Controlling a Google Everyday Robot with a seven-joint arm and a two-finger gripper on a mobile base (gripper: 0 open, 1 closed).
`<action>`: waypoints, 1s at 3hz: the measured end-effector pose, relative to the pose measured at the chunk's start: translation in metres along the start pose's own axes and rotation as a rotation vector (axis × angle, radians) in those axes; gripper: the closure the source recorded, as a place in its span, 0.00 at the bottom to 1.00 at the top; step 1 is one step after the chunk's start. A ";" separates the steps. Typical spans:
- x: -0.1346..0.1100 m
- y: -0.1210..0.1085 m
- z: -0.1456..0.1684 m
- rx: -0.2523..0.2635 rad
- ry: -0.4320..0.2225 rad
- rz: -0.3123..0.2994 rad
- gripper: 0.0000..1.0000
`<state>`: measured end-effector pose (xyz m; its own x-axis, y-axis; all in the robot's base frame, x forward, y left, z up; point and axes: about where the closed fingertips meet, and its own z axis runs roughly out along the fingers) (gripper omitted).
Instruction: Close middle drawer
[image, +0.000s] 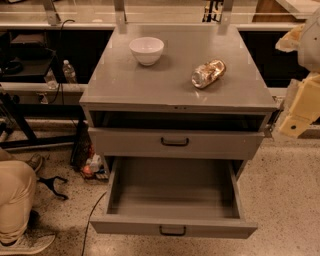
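Observation:
The middle drawer is a wide grey metal tray pulled far out toward me at the bottom of the camera view. Its tray looks empty. Its low front panel carries a small black loop handle. Above it, the taller-fronted grey drawer with a wider black handle stands slightly out under the cabinet top. My gripper is the cream-coloured part at the right edge, beside the cabinet's right front corner, well above and to the right of the middle drawer and apart from it.
On the cabinet top stand a white bowl and a shiny crumpled can lying on its side. A person's leg and shoe are at the bottom left. Bottles, cables and a black stand are at the left.

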<state>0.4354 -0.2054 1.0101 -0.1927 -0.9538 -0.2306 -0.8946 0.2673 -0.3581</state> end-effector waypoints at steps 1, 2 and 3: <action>0.000 0.000 0.000 0.000 0.000 0.000 0.00; 0.005 -0.006 0.006 -0.036 -0.003 0.034 0.00; 0.017 0.009 0.040 -0.129 0.048 0.127 0.00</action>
<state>0.4400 -0.2136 0.9669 -0.3236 -0.9197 -0.2223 -0.9055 0.3691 -0.2091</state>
